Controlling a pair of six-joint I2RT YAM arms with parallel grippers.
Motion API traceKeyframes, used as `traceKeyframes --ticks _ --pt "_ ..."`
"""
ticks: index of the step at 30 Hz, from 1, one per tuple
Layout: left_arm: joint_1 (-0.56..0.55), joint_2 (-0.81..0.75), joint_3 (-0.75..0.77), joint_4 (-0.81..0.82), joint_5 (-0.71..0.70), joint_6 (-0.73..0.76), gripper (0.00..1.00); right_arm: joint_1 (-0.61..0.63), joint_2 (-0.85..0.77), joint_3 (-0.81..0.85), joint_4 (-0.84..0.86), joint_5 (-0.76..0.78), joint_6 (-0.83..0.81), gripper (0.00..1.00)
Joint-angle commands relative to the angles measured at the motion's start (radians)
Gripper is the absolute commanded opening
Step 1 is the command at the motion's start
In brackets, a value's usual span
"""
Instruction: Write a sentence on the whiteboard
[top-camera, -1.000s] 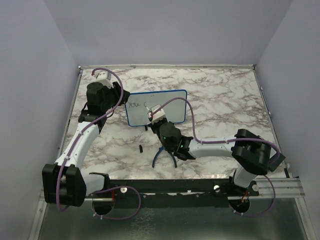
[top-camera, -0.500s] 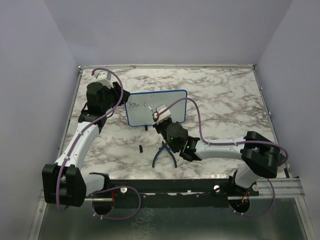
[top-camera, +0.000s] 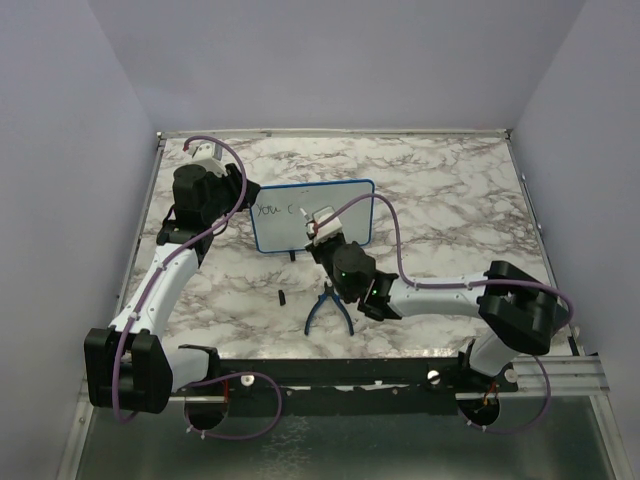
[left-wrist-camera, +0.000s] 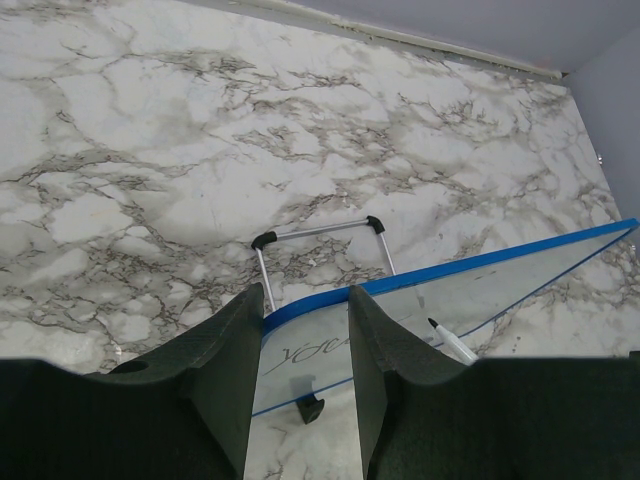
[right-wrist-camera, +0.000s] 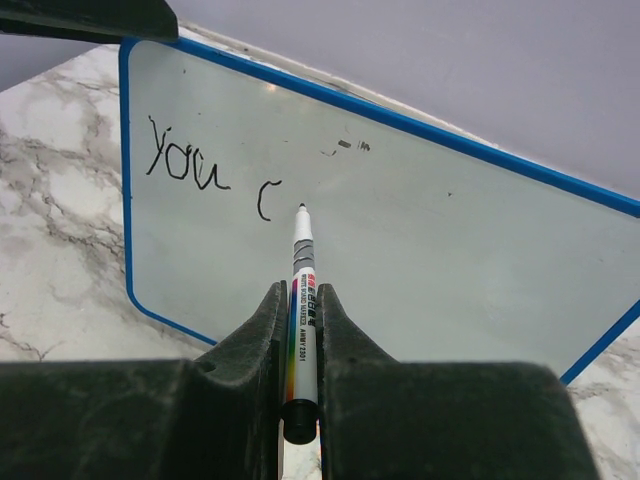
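Note:
The whiteboard (top-camera: 285, 232) stands tilted at mid table, blue-framed, with "You c" (top-camera: 272, 211) in black at its upper left. In the right wrist view the board (right-wrist-camera: 450, 260) fills the frame. My right gripper (right-wrist-camera: 302, 292) is shut on a white marker (right-wrist-camera: 303, 300) with a rainbow stripe. Its tip sits just right of the "c" (right-wrist-camera: 263, 200); contact with the surface is unclear. My left gripper (left-wrist-camera: 305, 300) is at the board's (left-wrist-camera: 480, 290) left end, jaws partly apart, the corner showing in the gap; touch unclear. From there the marker's tip (left-wrist-camera: 450, 340) shows too.
Blue-handled pliers (top-camera: 328, 305) lie on the marble just in front of the board, under my right forearm. A small black piece (top-camera: 283, 297) lies to their left. A wire stand (left-wrist-camera: 320, 232) props the board from behind. Grey walls close in the table on three sides.
My right arm has stretched out, its elbow swinging right, and the pliers are still in view beneath it. The marker stays by the "c"; the writing is unchanged. The left arm has not moved.

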Motion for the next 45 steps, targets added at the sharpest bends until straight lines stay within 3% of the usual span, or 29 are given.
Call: traceKeyframes --ticks 1,45 --pt "-0.003 -0.013 -0.013 -0.014 0.041 0.001 0.4 -0.012 0.025 0.028 0.026 0.028 -0.006 0.01" --pt "-0.003 -0.013 -0.011 -0.015 0.041 0.002 0.4 -0.024 0.025 -0.011 -0.046 0.02 0.057 0.01"
